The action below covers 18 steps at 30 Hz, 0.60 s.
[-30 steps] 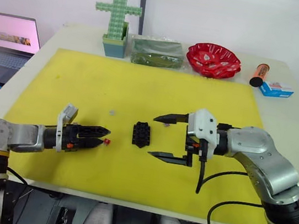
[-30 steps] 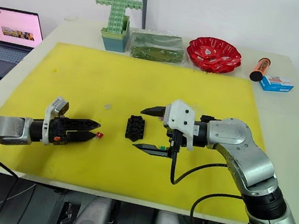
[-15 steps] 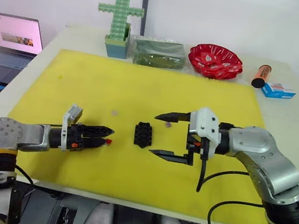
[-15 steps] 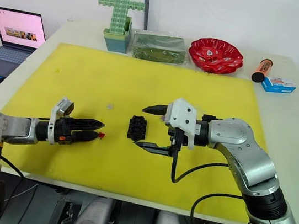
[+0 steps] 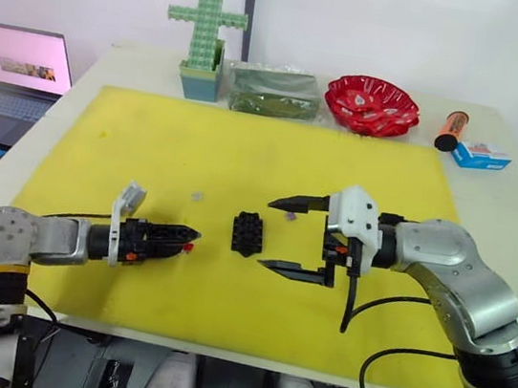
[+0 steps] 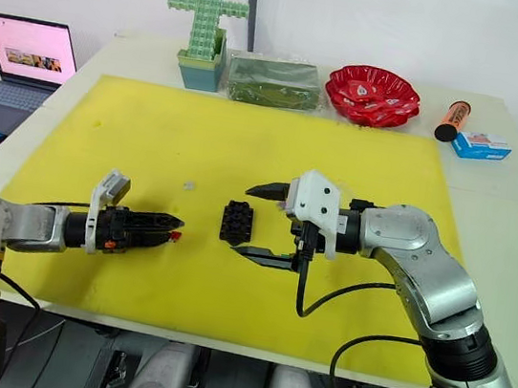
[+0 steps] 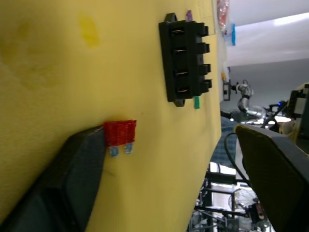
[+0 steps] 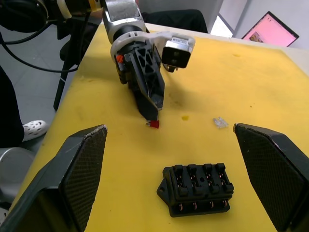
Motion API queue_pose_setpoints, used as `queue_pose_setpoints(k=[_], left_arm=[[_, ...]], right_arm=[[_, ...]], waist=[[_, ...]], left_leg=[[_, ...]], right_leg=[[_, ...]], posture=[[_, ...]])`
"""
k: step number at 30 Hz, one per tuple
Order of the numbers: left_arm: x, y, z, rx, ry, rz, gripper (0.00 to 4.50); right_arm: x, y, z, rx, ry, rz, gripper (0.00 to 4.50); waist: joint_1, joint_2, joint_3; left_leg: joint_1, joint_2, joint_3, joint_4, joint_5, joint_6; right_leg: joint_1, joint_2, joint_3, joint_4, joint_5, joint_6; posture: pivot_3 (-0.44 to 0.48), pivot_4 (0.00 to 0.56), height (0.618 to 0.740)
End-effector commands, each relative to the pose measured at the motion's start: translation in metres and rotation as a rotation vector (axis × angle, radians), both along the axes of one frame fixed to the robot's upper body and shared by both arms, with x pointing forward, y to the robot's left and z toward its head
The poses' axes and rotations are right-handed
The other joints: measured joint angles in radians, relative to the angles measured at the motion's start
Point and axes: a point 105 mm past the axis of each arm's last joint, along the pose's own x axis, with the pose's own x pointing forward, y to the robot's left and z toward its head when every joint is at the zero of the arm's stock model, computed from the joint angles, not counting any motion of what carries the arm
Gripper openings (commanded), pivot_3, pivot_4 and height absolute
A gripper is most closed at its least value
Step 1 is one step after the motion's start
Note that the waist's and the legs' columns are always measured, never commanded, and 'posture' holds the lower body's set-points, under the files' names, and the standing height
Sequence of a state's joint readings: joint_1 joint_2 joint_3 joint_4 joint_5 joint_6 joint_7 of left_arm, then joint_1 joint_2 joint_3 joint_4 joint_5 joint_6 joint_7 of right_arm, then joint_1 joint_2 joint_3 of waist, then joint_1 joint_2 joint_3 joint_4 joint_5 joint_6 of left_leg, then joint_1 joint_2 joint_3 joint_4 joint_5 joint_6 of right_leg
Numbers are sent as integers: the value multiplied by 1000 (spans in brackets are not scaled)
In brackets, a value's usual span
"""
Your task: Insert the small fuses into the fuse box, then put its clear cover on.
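The black fuse box (image 5: 247, 233) lies on the yellow mat (image 5: 151, 140), its slots empty in the left wrist view. A red fuse (image 7: 119, 133) lies on the mat to its left, touching one finger (image 7: 72, 179) of my left gripper (image 5: 193, 238). That gripper is open, the other finger standing apart from the fuse. My right gripper (image 5: 268, 232) is wide open just right of the box, holding nothing. A green fuse (image 7: 196, 102) and a purple fuse (image 5: 290, 216) lie by the box. A grey-white fuse (image 5: 196, 195) sits further back. The clear cover is out of view.
Along the table's far edge stand a green block cross (image 5: 204, 37), a clear-wrapped green packet (image 5: 274, 90), a red bowl (image 5: 371, 104), an orange marker (image 5: 449, 129) and a blue-and-white carton (image 5: 480, 155). A laptop (image 5: 22, 59) sits off the left side.
My left gripper has slid a little rightward, so its tip now reaches the red fuse. The right arm and the fuse box have stayed put.
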<state>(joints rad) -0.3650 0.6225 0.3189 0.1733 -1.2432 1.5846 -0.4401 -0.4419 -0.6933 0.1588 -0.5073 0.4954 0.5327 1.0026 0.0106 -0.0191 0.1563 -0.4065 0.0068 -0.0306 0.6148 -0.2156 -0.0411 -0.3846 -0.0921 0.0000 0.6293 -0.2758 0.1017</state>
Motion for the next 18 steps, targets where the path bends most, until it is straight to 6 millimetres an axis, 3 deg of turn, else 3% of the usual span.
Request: queue_pose_setpoints(k=[1,8,18], left_arm=[[-9,7,-28,109,113,21,2741],[-16,14,-45,175,145,31,158],[-20,12,-25,95,78,-3,58]], right_arm=[[-4,4,9,28,-31,17,4500],[-3,4,9,30,-32,12,4500],[5,1,13,96,77,-18,4500]], waist=[[-1,0,0],[-8,2,-1],[-22,3,-2]], left_leg=[[0,0,0,0,0,0],[0,0,1,-2,0,0],[0,3,1,-3,0,0]], right_leg=[[0,0,0,0,0,0],[-2,1,0,0,0,0],[-2,1,0,0,0,-1]], posture=[[0,150,740],[0,150,740],[0,150,740]])
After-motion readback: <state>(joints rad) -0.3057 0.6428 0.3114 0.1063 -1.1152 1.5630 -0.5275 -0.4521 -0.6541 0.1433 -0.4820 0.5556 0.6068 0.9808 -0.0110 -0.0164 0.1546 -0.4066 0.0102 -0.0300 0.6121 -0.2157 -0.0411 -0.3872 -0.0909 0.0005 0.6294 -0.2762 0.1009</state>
